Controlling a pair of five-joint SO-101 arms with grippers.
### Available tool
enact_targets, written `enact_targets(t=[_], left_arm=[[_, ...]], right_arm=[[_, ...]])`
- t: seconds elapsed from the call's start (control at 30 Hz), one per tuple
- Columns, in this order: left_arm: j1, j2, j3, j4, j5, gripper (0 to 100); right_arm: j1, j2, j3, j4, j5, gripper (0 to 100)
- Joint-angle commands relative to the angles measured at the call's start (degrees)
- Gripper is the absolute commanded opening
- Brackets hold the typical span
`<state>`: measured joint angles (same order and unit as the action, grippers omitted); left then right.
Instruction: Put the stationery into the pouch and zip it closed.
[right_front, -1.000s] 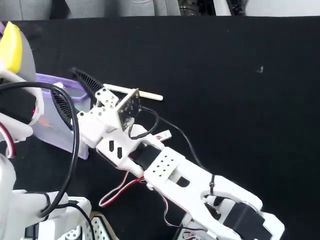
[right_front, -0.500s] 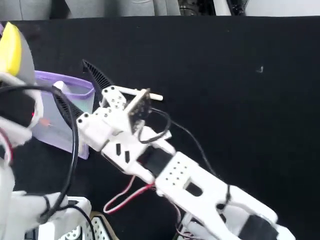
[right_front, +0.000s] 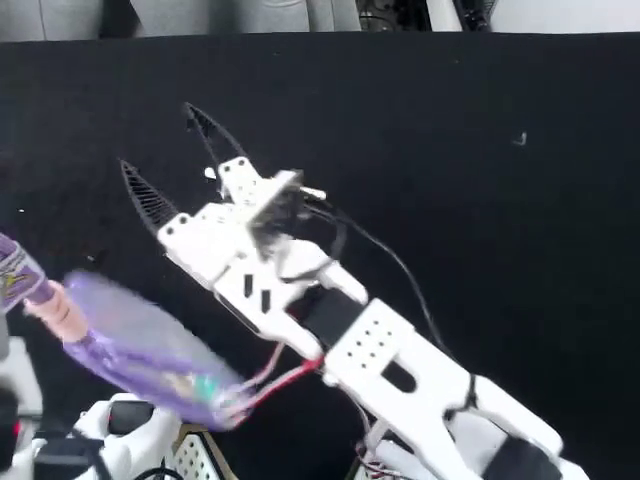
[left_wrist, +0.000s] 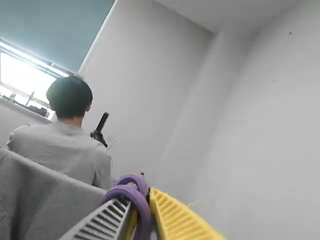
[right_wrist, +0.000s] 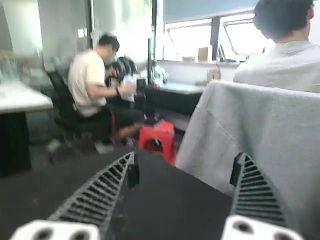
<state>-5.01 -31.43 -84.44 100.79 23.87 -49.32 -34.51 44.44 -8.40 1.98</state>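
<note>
the pouch (right_front: 150, 350), purple and translucent, shows in the high view as a blurred, slanting shape over the near left part of the black worktop (right_front: 480, 200). small greenish and orange bits glimmer through its wall, too smeared to name. a pinkish piece (right_front: 55, 310) sticks out at its upper left end, and what it is cannot be told. in the left wrist view the pouch's purple strap loop sits pinched between a grey ribbed finger and a yellow one, so the left claw (left_wrist: 142, 212) is clenched on the pouch, with a pale wall behind. the right claw (right_front: 160, 140) stands released, its two black ribbed fingers spread wide above the worktop, apart from the pouch; the right wrist view shows the same wide gap (right_wrist: 185, 160). just behind that claw a pale pencil-like stick (right_front: 313, 192) lies on the worktop, mostly hidden by the white right arm (right_front: 380, 350), which runs in from the near right corner.
</note>
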Motion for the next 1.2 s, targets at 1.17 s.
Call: enact_targets(t=[1.17], left_arm=[[-20.4, 12.7, 20.3, -9.0, 1.0, 3]], right_arm=[[-9.6, -40.0, -16.7, 77.4, 21.4, 29.3]])
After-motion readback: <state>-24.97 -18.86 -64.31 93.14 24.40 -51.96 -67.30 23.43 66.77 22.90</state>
